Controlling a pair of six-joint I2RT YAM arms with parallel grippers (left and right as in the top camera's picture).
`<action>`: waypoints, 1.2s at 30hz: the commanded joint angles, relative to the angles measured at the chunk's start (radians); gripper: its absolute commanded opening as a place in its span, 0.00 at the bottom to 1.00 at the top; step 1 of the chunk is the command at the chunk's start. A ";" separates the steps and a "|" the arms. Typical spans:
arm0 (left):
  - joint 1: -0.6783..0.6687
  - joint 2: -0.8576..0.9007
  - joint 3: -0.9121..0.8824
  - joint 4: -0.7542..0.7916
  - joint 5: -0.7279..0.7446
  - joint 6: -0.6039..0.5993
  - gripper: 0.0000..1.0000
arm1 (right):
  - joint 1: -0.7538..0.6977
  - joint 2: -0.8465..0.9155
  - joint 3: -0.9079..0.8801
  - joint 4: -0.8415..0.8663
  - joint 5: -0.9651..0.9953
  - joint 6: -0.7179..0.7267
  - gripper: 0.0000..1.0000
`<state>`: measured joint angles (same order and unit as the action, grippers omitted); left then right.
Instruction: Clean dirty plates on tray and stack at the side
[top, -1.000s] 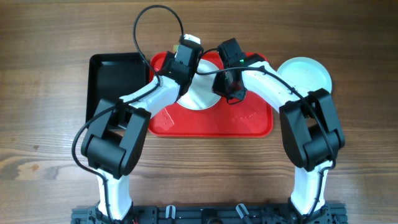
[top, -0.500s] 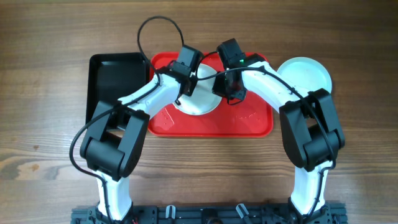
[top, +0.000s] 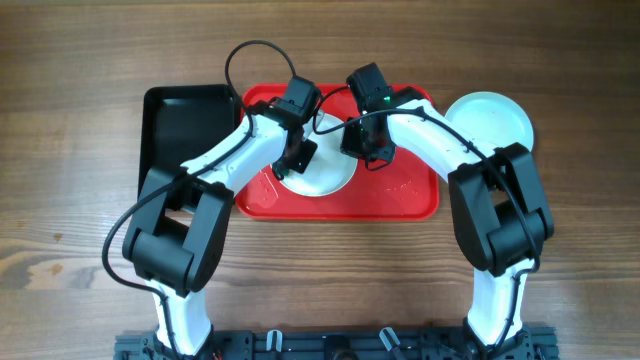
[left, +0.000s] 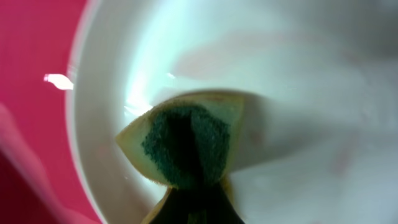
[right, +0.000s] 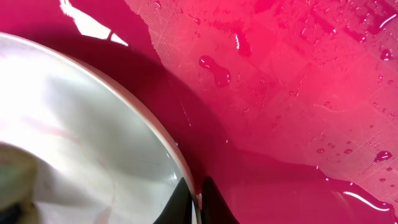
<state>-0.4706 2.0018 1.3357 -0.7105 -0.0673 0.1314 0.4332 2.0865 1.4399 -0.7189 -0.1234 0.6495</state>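
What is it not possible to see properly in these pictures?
- Overhead: the left arm and right arm cover much of the plate on the tray; remaining sauce cannot be judged.
- Overhead: the right arm hides part of the side plate; whether it is a stack, unclear.
- Left wrist: blurred; the sponge hides the plate under it.
- Right wrist: the frame edge cuts off the plate.

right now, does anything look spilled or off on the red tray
Yes: droplets and a wet film lie on the tray beside the plate, seen from the right wrist. The plate also shows faint pinkish smears. Nothing looks broken.
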 joint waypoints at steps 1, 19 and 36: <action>-0.009 0.060 -0.062 -0.094 0.261 0.079 0.04 | 0.000 0.020 -0.027 0.004 0.046 0.031 0.04; 0.017 0.060 0.058 -0.010 0.485 0.057 0.04 | 0.000 0.020 -0.027 0.007 0.042 0.030 0.04; 0.187 0.037 0.114 -0.016 0.061 -0.456 0.04 | 0.000 0.020 -0.027 0.008 0.042 0.026 0.04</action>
<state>-0.3264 2.0403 1.4048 -0.6910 0.0845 -0.1974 0.4351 2.0857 1.4387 -0.6979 -0.1265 0.6735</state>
